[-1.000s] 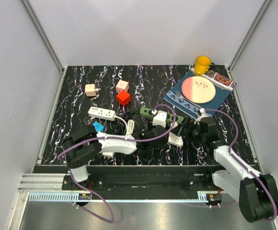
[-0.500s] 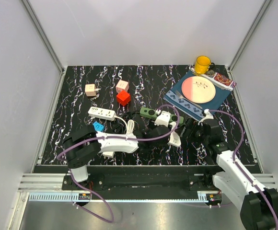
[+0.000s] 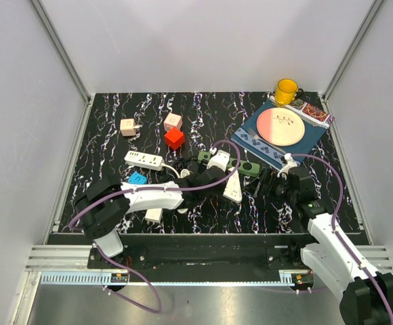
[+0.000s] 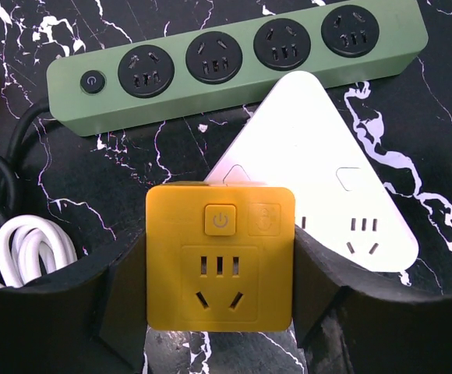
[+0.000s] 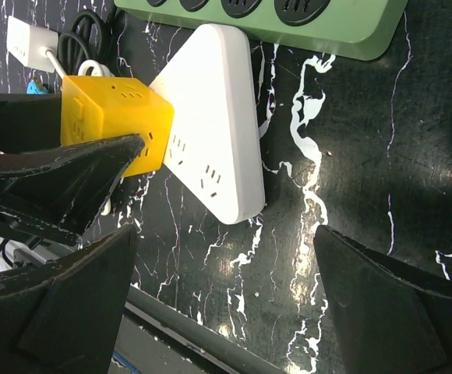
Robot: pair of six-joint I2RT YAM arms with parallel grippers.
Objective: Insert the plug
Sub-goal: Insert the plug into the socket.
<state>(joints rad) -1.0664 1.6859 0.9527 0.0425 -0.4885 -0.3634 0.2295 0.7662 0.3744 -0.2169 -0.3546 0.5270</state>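
Note:
My left gripper (image 4: pixel 220 290) is shut on a yellow cube plug (image 4: pixel 220 257); its socket face points at the wrist camera and its prongs are hidden. Just beyond it lies a green power strip (image 4: pixel 234 62) with several black sockets. A white triangular adapter (image 4: pixel 319 195) lies flat between cube and strip, partly under the cube. From above, the left gripper (image 3: pixel 210 172) sits at the green strip (image 3: pixel 247 167), the white triangle (image 3: pixel 234 189) to its right. My right gripper (image 3: pixel 267 183) stands wide open beside the triangle (image 5: pixel 210 117), holding nothing; the yellow cube (image 5: pixel 113 117) shows at its left.
A white power strip (image 3: pixel 143 160), a red cube (image 3: pixel 174 138), two pink cubes (image 3: pixel 173 121) and a blue plug (image 3: pixel 137 179) lie at the left. Coiled cables (image 4: pixel 23 249) sit by the green strip's end. A plate (image 3: pixel 281 126) and yellow mug (image 3: pixel 286 91) stand back right.
My left gripper has carried the yellow cube to the left, along the green strip. The white triangle has shifted left and turned. The right gripper drew back slightly and stays open.

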